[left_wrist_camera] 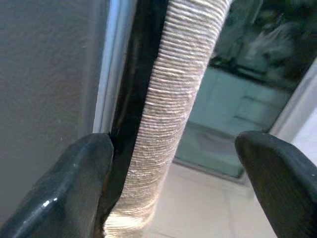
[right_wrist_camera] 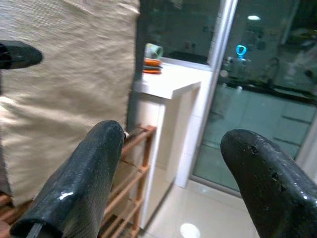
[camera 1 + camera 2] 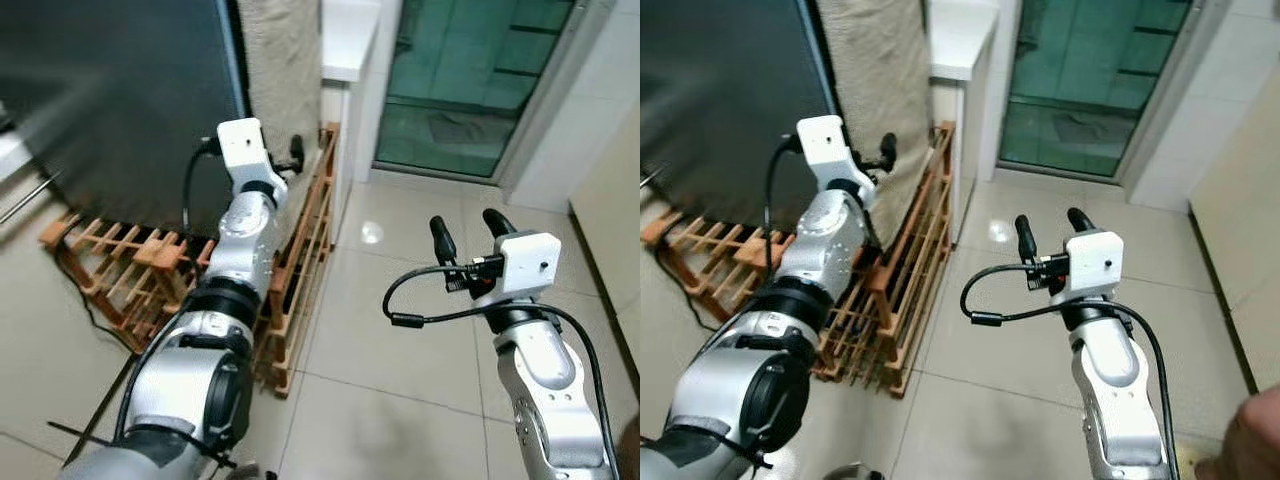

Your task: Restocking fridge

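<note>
At the edge of the dark side wall of the fridge, our left gripper [image 1: 173, 168] is spread wide, its fingers [image 1: 79, 183] standing on either side of the cloth-covered door [image 1: 173, 99] of the fridge, one finger at the black gap beside the door; nothing is pinched yet. Our right gripper [image 3: 470, 235] hangs over the tiled floor [image 3: 400, 330], well apart from the fridge, also spread and empty. Beside the fridge leans a wooden rack [image 3: 300, 270], and farther off is a white counter [image 2: 168, 84] and a glass door [image 3: 470, 80]. We judge the task is at its beginning: the door looks closed, and we see no goods to stock.
</note>
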`<state>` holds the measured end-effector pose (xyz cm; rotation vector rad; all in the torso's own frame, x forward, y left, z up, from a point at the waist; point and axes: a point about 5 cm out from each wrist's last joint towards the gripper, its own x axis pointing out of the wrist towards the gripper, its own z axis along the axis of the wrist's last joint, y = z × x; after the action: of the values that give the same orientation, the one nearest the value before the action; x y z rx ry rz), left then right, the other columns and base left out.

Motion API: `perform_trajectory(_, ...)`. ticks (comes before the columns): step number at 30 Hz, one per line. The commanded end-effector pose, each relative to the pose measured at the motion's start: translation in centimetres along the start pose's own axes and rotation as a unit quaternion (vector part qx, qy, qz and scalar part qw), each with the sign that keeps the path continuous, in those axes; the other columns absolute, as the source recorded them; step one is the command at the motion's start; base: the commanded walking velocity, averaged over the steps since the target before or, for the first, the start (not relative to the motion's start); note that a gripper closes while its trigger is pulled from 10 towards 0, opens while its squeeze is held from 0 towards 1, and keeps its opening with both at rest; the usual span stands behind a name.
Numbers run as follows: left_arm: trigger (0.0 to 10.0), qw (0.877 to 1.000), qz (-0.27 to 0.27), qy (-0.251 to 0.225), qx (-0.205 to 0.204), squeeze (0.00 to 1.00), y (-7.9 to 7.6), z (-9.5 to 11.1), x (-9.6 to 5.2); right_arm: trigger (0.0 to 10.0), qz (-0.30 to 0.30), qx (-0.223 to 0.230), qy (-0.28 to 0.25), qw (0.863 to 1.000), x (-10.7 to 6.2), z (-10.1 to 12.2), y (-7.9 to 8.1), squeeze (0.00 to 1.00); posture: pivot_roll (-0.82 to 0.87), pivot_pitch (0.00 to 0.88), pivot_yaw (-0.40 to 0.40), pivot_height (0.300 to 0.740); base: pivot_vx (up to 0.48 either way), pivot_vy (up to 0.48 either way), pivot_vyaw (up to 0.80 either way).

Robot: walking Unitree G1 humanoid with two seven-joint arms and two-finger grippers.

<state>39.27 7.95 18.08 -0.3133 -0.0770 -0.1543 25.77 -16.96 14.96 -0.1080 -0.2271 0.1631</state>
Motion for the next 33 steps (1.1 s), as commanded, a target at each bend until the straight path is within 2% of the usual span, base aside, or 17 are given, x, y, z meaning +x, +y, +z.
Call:
perform_trajectory(1,10.0,0.990,-0.137,0.010,-0.026,0.00,-5.9,-0.1,0.1,10.0,-0.006,-0.002,-0.002,1.000,0.2,0.0,-0.2,0.00,-0.21,0.000,0.030,0.740,0.000,0.000,0.00)
perform_trajectory(2,10.0,0.975,-0.213,0.010,-0.069,0.00,-7.8,0.2,-0.4,10.0,-0.007,-0.002,-0.003,1.000,0.3,0.1,-0.1,0.00,-0.22,0.000,0.037,0.740,0.000,0.000,0.00)
perform_trajectory(3,10.0,0.975,-0.213,0.010,-0.069,0.00,-7.8,0.2,-0.4,10.0,-0.007,-0.002,-0.003,1.000,0.3,0.1,-0.1,0.00,-0.22,0.000,0.037,0.740,0.000,0.000,0.00)
perform_trajectory(4,10.0,0.955,-0.278,0.001,-0.099,0.00,-9.3,0.8,-1.0,10.0,-0.007,-0.002,-0.003,1.000,0.3,0.1,-0.1,0.00,-0.22,0.000,0.036,0.740,0.000,0.000,0.00)
perform_trajectory(6,10.0,0.946,-0.312,-0.009,-0.092,0.00,-10.1,1.1,-1.4,10.0,-0.007,-0.001,-0.003,1.000,0.3,0.1,-0.1,0.00,-0.22,0.000,0.036,0.740,0.000,0.000,0.00)
perform_trajectory(9,10.0,0.931,-0.348,-0.006,-0.106,0.00,-11.1,0.9,-1.9,10.0,-0.007,-0.001,-0.003,1.000,0.3,0.0,-0.2,0.00,-0.22,0.000,0.034,0.740,0.000,0.000,0.00)
perform_trajectory(11,10.0,0.925,-0.367,0.001,-0.097,0.00,-11.4,0.4,-2.2,10.0,-0.005,-0.001,-0.004,1.000,0.4,0.0,-0.1,0.00,-0.22,0.000,0.034,0.740,0.000,0.000,0.00)
perform_trajectory(15,10.0,0.929,-0.363,-0.001,-0.074,0.00,-10.5,0.4,-2.3,10.0,-0.006,-0.001,-0.004,1.000,0.5,0.0,-0.1,0.00,-0.21,0.000,0.035,0.740,0.000,0.000,0.00)
perform_trajectory(18,10.0,0.951,-0.307,-0.001,-0.041,0.00,-7.6,0.4,-2.0,10.0,-0.010,0.003,-0.005,1.000,0.6,0.0,-0.1,0.00,-0.21,0.000,0.038,0.740,0.000,0.000,0.00)
perform_trajectory(19,10.0,0.962,-0.272,-0.009,-0.028,0.00,-5.9,0.5,-2.0,10.0,-0.014,0.008,-0.005,1.000,0.6,0.1,-0.1,0.00,-0.20,0.000,0.042,0.740,0.000,0.000,0.00)
perform_trajectory(22,10.0,0.982,-0.188,-0.033,-0.016,0.00,-1.8,1.2,-2.5,10.0,-0.020,0.015,-0.006,1.000,0.7,0.2,-0.3,0.00,-0.20,0.000,0.045,0.740,0.000,0.000,0.00)
perform_trajectory(24,10.0,0.992,-0.108,-0.060,-0.007,0.00,1.8,2.0,-3.7,10.0,-0.025,0.023,-0.006,0.999,0.7,0.2,-0.4,0.00,-0.18,0.000,0.043,0.740,0.000,0.000,0.31)
perform_trajectory(26,10.0,0.996,-0.036,-0.077,0.022,0.00,4.8,2.6,-5.0,10.0,-0.028,0.028,-0.002,0.999,0.9,0.0,-0.5,0.00,-0.17,0.000,0.040,0.740,0.000,0.000,0.78)
perform_trajectory(29,10.0,0.995,0.046,-0.074,0.049,0.00,7.7,2.6,-6.4,10.0,-0.031,0.040,0.002,0.999,1.2,-0.2,-0.6,0.00,-0.15,0.000,0.032,0.740,0.000,0.000,0.76)
perform_trajectory(31,10.0,0.989,0.112,-0.059,0.070,0.00,9.9,2.1,-7.5,10.0,-0.031,0.046,0.005,0.998,1.6,-0.4,-0.7,0.00,-0.13,0.000,0.020,0.740,0.000,0.000,0.72)
perform_trajectory(33,10.0,0.983,0.153,-0.040,0.099,0.00,11.5,1.6,-8.4,10.0,-0.031,0.053,0.006,0.998,2.2,-0.4,-0.7,0.00,-0.12,0.000,0.015,0.740,0.000,0.000,0.70)
